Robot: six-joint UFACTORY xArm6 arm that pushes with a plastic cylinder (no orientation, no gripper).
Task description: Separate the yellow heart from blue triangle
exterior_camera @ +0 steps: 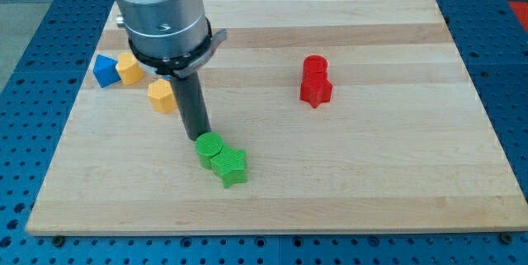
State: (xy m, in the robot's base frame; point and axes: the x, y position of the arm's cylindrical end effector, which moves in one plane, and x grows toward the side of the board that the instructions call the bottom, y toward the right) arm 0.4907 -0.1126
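The blue triangle [104, 70] lies at the view's upper left, touching a yellow block [129, 68] on its right, which looks like the yellow heart. A second yellow block [162, 97], hexagon-like, sits a little lower right of them. My tip [200, 136] is at the end of the dark rod, right of that yellow block and just above a green round block [209, 149]. The tip is well apart from the blue triangle and the yellow heart.
A green star block [229, 166] touches the green round block at its lower right. Two red blocks, one round [314, 68] and one star-like [315, 91], stand together at the view's right of centre. The wooden board [396, 174] lies on a blue perforated table.
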